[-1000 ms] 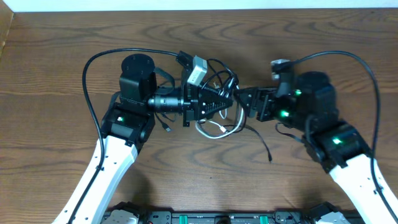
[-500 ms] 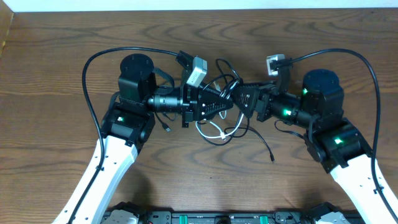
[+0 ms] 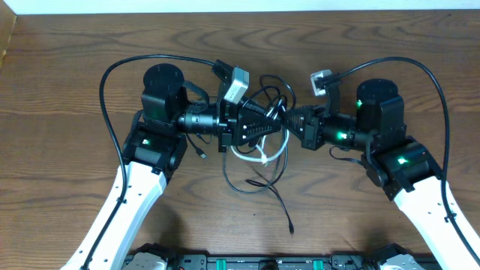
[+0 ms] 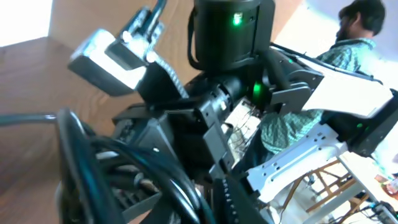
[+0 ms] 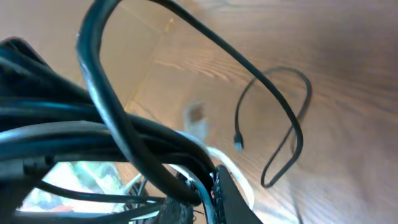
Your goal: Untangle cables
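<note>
The cables (image 3: pixel 264 112) are bunched in one knot right at the tip of the left gripper (image 3: pixel 276 120), held up above the wooden table (image 3: pixel 75 60). The left gripper's fingers are drawn close together inside that knot. Strands cover them, so it cannot be told whether they pinch a cord or merely stand narrow (its own wrist view gives blurred black strands close up).

The right gripper (image 3: pixel 291 121) meets the left gripper tip to tip, almost touching it, with its jaws closed tight. In its wrist view black strands run straight in against its finger (image 5: pixel 229 196), so it grips the cables.

The white cable (image 3: pixel 255 157) hangs in a shallow curve just beside the left gripper, on the side toward the robot's base. A black cable (image 3: pixel 279 202) leaves the knot and trails further that way, hanging above the table. Its plug end (image 3: pixel 291 227) hangs well apart from the left gripper. A black loop (image 3: pixel 268 81) rises on the far side of the left gripper.

In the left wrist view, the right arm (image 4: pixel 233 37) stands beyond the left gripper with a green light lit, and a person (image 4: pixel 354 31) in a green checked shirt stands behind it.
</note>
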Controlling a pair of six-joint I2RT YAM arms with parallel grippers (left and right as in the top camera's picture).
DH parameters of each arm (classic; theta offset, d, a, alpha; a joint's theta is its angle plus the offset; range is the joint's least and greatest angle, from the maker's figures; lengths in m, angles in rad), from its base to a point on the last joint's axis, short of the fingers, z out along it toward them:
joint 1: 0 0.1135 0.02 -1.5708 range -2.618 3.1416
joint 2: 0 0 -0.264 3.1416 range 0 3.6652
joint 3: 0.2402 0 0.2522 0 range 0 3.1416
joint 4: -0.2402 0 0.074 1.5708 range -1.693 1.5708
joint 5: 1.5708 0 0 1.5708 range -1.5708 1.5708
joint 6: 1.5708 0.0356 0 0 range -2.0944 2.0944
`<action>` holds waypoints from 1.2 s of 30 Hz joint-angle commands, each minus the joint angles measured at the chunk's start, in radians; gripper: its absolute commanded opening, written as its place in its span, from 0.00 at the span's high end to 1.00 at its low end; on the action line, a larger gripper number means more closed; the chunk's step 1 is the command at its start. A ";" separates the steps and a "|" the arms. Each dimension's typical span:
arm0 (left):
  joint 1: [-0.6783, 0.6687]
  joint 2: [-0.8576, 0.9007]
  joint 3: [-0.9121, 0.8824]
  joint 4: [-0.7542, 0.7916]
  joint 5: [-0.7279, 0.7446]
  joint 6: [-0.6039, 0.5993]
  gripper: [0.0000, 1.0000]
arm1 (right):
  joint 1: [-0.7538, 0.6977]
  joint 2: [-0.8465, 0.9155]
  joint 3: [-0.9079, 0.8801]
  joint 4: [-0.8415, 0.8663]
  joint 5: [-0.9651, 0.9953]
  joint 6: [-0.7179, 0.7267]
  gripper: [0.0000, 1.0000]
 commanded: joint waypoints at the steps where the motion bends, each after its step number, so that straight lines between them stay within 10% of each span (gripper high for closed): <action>1: -0.001 -0.019 0.018 0.024 0.012 0.010 0.73 | -0.039 -0.007 -0.006 -0.050 0.062 -0.039 0.99; 36: 0.000 -0.011 0.017 -0.074 -0.428 0.010 0.56 | -0.045 -0.060 -0.006 -0.090 0.027 -0.028 0.99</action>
